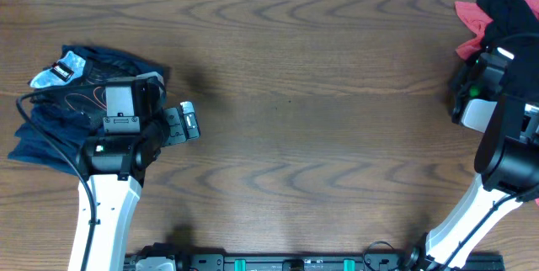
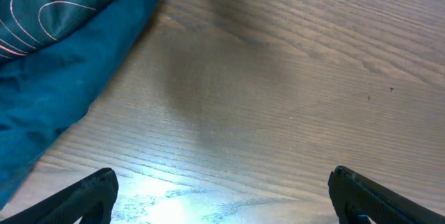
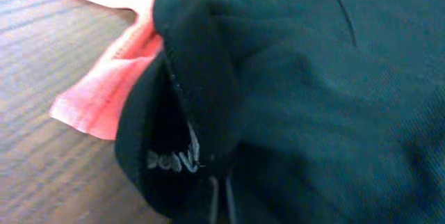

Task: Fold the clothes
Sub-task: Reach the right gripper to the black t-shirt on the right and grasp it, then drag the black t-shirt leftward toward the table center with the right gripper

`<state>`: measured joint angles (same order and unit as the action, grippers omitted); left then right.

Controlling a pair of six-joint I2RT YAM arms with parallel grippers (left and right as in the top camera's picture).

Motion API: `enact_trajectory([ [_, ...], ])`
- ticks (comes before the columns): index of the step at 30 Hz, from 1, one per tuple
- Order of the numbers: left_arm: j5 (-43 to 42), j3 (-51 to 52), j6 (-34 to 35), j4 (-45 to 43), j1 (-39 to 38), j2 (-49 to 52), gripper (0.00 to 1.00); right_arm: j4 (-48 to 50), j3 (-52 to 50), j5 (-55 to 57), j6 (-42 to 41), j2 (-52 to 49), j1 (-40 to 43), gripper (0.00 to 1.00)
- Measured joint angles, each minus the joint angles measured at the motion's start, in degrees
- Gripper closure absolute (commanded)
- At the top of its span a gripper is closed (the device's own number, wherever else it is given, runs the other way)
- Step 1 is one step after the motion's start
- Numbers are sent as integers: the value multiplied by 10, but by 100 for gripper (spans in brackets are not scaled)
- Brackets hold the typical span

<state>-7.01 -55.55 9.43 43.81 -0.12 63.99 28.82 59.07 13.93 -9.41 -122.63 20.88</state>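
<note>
Overhead: the black T-shirt point(image 1: 510, 3) lay crumpled at the table's point(image 1: 320, 94) far right corner, touching a pink-red garment point(image 1: 468, 20); the right gripper point(image 1: 493, 50) sat at that heap; the left gripper point(image 1: 187, 124), jaws apart, held nothing beside a navy-blue garment point(image 1: 34, 143).

Left wrist: bare wood below the parted jaws.

Right wrist: black fabric filled the view (jaw tips just visible at the bottom); they were together, a catch unconfirmed.

Risk: lifting could drag the pink-red garment along, since the two overlapped; a bunched pinch could slip.

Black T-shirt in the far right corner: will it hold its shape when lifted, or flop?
Likely floppy: the black T-shirt lies bunched in soft folds. It overlaps the pink cloth, so that may drag along.
</note>
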Motion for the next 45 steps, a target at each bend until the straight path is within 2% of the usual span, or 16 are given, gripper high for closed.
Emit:
enact_trajectory([
  [5,-1,0,0,0,0,0,2,-18,2,-19,10,11,-1,99],
  [8,-1,0,0,1,0,0,2,-62,2,-27,33,57,-7,99],
  [13,-1,0,0,1,0,0,2,-240,7,-69,78,223,-55,99],
  [17,-1,0,0,1,0,0,2,-364,12,-146,87,335,-141,99],
  [20,-1,0,0,-2,0,0,2,-350,12,-182,86,356,-225,98],
  [22,-1,0,0,-5,0,0,2,-290,11,-186,86,348,-287,97],
  [23,-1,0,0,-6,0,0,2,-242,10,-179,85,340,-323,88],
  [25,-1,0,0,-10,0,0,2,-159,9,-171,83,324,-372,85],
  [26,-1,0,0,-10,0,0,2,-108,10,-165,83,313,-396,78],
  [27,-1,-1,0,-11,0,0,2,-63,11,-159,82,301,-417,62],
  [28,-1,-1,0,-11,0,0,2,-30,12,-152,82,290,-437,37],
  [30,-1,-1,0,-12,0,0,2,-9,12,-137,84,273,-463,1],
  [35,-1,-1,0,-12,0,0,2,-124,10,-80,85,258,-469,1],
  [38,-24,-1,0,-28,0,0,3,-245,10,-24,85,275,-454,1],
  [40,-57,-1,3,-52,-2,2,9,-324,7,9,84,301,-439,1],
  [45,-114,-1,22,-99,-45,41,9,-514,8,53,56,426,-357,1],
])
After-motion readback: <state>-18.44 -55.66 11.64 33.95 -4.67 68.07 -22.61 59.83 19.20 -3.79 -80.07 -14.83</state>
